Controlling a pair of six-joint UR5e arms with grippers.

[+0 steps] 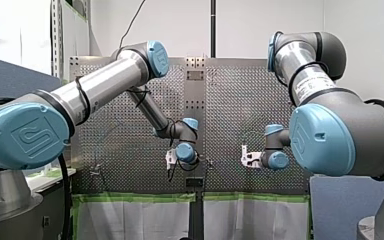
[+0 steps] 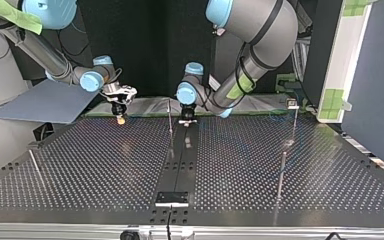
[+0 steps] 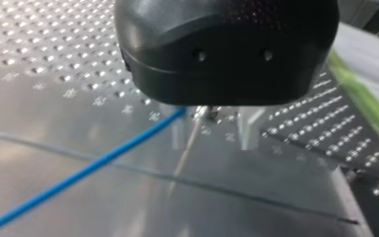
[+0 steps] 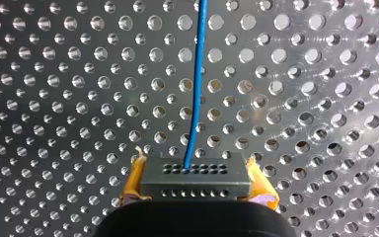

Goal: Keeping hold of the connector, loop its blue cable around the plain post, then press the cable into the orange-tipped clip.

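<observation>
My right gripper [image 4: 196, 183] is shut on the dark connector [image 4: 195, 177], whose ends sit against the yellow pads [image 4: 134, 174]. The blue cable [image 4: 197, 74] runs from the connector straight ahead over the perforated plate. In the left wrist view the blue cable [image 3: 79, 173] leads in under my black left gripper [image 3: 211, 134]. That gripper's pale fingers [image 3: 177, 129] stand apart, open, with the thin plain post [image 3: 189, 144] between them. In the top view my left gripper [image 2: 186, 121] hangs just right of that post [image 2: 170, 120], and my right gripper [image 2: 121, 118] is further left. I cannot make out the orange-tipped clip.
More thin posts stand on the perforated table: one at the top view's left [image 2: 35, 167] and two at its right [image 2: 282, 172] [image 2: 295, 120]. A black strip [image 2: 180, 165] runs down the table's middle. Green tape lines the far edge [image 1: 135, 197].
</observation>
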